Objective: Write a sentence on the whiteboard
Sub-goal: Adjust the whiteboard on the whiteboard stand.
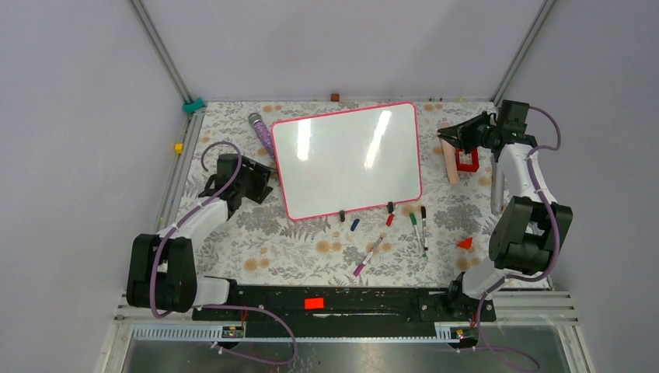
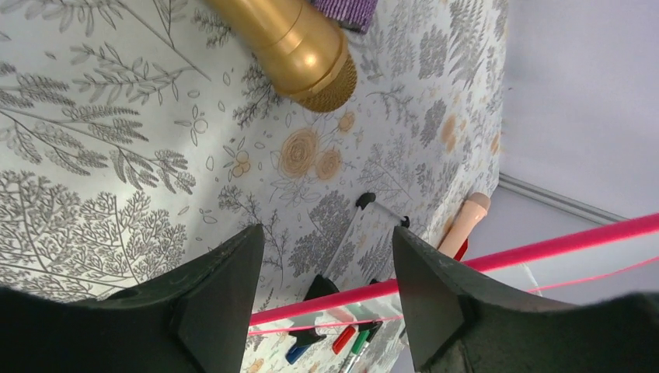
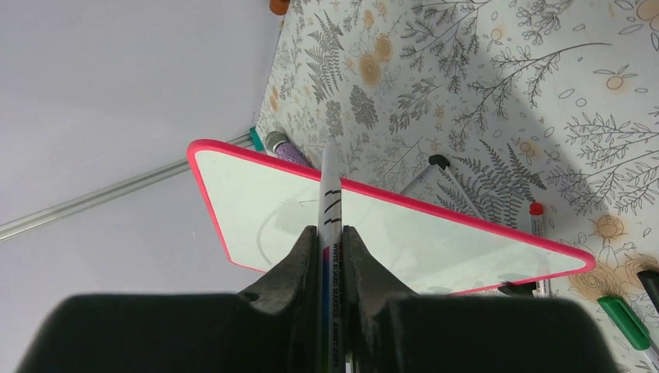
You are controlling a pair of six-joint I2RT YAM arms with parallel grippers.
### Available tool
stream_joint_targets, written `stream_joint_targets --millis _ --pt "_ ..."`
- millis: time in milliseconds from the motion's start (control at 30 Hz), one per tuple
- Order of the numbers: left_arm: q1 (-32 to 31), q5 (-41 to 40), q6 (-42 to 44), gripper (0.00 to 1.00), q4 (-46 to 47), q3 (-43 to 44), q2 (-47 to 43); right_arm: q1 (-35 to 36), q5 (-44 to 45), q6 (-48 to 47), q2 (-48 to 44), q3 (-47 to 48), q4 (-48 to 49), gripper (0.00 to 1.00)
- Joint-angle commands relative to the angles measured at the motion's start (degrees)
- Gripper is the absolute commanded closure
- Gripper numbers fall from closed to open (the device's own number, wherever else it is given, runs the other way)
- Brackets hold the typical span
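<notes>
Whiteboard point(image 1: 350, 159): large, glossy white, rectangular, with a thin pink-red rim and rounded corners. It lies mid-tabletop and slightly skewed, with two small black clip feet point(image 1: 342, 214) at its near edge. Glare stripes cross its surface. Tabletop point(image 1: 295, 249) is covered in a grey floral print.

Left jaws sit just beside the board's left edge, spread wide with nothing between them. In the left wrist view the pink rim shows beyond them.

Right jaws hover off the board's far right corner, near a red open-frame block point(image 1: 467, 161) and a pale wooden block point(image 1: 451, 165). They are clamped tight on a white-barrelled marker point(image 3: 329, 186), whose free end points toward the board.

Purple glittery cylinder point(image 1: 262, 134) lies at the board's far left corner. Loose markers lie near the board's near edge: green point(image 1: 415, 225), black point(image 1: 423, 229) and pink-purple point(image 1: 369, 255). Small red wedge point(image 1: 465, 243) sits to their right.
</notes>
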Motion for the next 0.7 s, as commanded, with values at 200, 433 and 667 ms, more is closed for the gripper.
stream_joint_targets --millis 200,433,667 --pt "-4.77 -2.68 -2.91 0.36 2.44 3.0 3.43 0.73 0.74 1.01 -3.78 -3.59 1.45 1.0" --pt "-7.66 -1.93 -4.2 0.35 4.47 4.28 6.44 0.81 0.68 0.2 -3.17 -1.71 -0.01 1.0" --pt "-6.83 -4.19 -1.41 0.33 -0.38 5.51 4.79 0.82 1.25 -0.71 -3.64 -0.64 -1.25 1.0"
